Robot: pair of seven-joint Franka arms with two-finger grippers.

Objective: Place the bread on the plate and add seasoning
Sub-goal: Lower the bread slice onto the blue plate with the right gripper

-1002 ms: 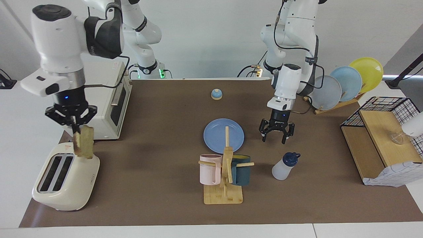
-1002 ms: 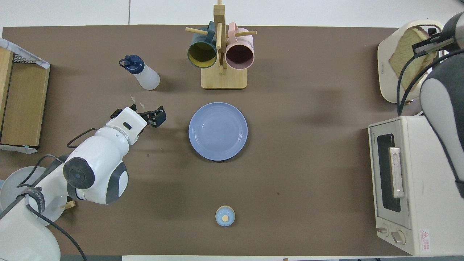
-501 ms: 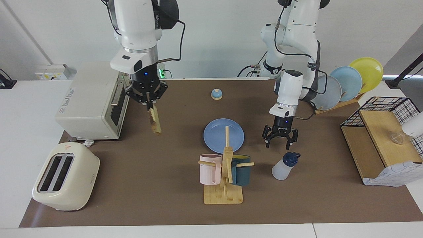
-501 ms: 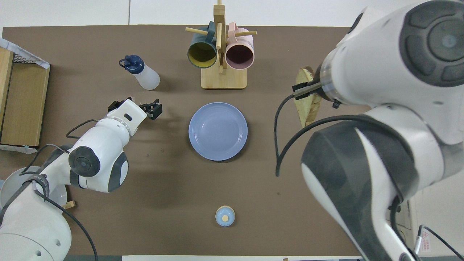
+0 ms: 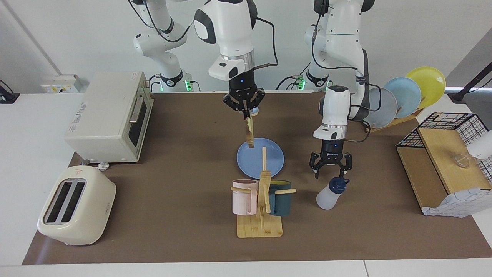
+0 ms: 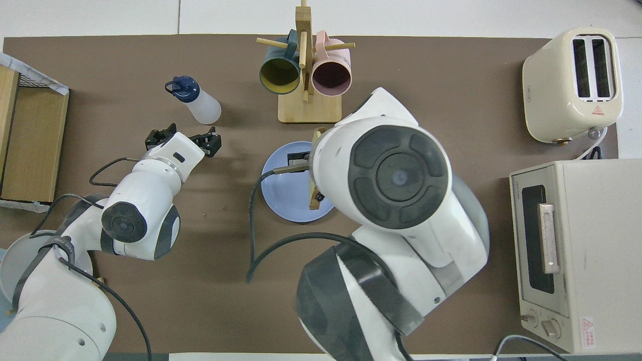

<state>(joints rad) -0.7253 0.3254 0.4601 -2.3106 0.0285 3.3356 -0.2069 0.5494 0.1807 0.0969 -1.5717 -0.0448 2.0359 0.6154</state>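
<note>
My right gripper (image 5: pixel 245 109) is shut on the top edge of the bread (image 5: pixel 250 132). The slice hangs upright and edge-on, its lower end well above the blue plate (image 5: pixel 251 163). In the overhead view the right arm covers much of the plate (image 6: pixel 283 198), and only a sliver of the bread (image 6: pixel 314 198) shows. My left gripper (image 5: pixel 331 170) is open, pointing down, just beside the seasoning bottle (image 5: pixel 329 195). It is not touching the bottle. In the overhead view the left gripper (image 6: pixel 183 142) is close to the bottle (image 6: pixel 199 104).
A wooden mug rack (image 5: pixel 260 215) with a pink and a dark teal mug stands next to the plate, farther from the robots. A cream toaster (image 5: pixel 77 206) and a toaster oven (image 5: pixel 109 115) stand at the right arm's end. A plate rack (image 5: pixel 401 96) and a wire basket (image 5: pixel 447 127) stand at the left arm's end.
My right arm has carried the bread from above the toaster across the table to above the plate. My left gripper has moved down and toward the seasoning bottle.
</note>
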